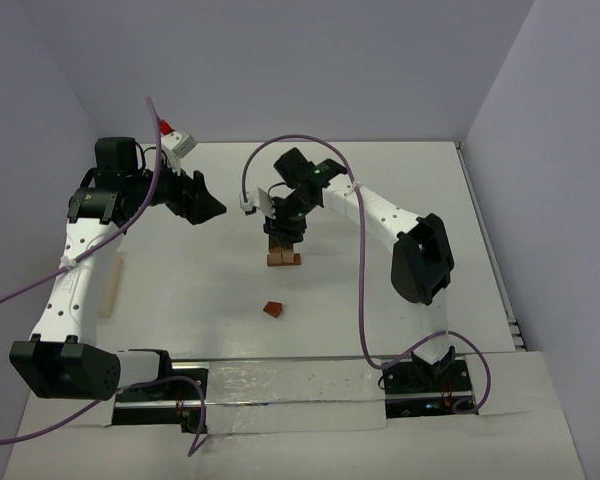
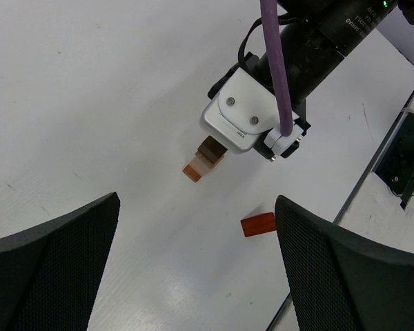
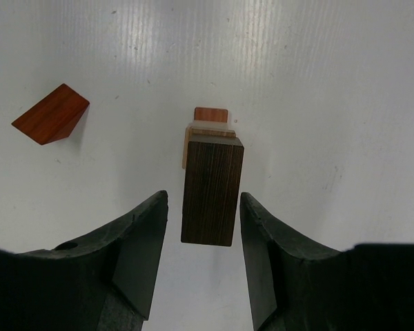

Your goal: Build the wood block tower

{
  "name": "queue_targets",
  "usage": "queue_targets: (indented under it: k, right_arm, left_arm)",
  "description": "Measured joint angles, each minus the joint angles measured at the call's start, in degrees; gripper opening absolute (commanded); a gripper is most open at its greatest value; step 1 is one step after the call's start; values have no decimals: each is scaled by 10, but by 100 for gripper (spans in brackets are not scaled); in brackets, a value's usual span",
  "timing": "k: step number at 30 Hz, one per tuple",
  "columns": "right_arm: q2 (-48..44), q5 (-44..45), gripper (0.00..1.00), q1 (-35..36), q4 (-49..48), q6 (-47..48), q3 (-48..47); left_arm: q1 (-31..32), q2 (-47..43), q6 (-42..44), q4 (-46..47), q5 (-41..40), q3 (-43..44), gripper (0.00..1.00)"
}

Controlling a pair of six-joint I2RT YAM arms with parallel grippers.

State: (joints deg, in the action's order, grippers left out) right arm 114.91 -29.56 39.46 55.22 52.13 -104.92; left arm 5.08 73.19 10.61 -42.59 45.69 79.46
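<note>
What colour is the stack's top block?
Top block is dark brown; right wrist view shows best.

The stack of blocks point(image 1: 284, 252) in the middle of the table point(image 1: 400, 180) is covered from above by the right gripper point(image 3: 203, 207). Its fingers point(image 3: 141, 241) stand close on either side of the dark top block point(image 3: 210, 189), and the right arm point(image 1: 380, 215) bars the way in from the right. The left gripper point(image 1: 212, 208) hangs with jaws wide to the left of the stack, with bare table between them, so that side is free. On the near side a loose wedge point(image 1: 272, 309) lies apart from the stack, with room to pass around it, and a long tray point(image 1: 111, 285) lines the left edge beside the left arm point(image 1: 75, 280).
</note>
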Motion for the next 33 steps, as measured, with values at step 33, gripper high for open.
queue_targets:
  k: [33]
  right_arm:
    - [8, 0, 33, 0, 0, -3, -9]
  left_arm:
    - [0, 0, 0, 0, 0, 0, 99]
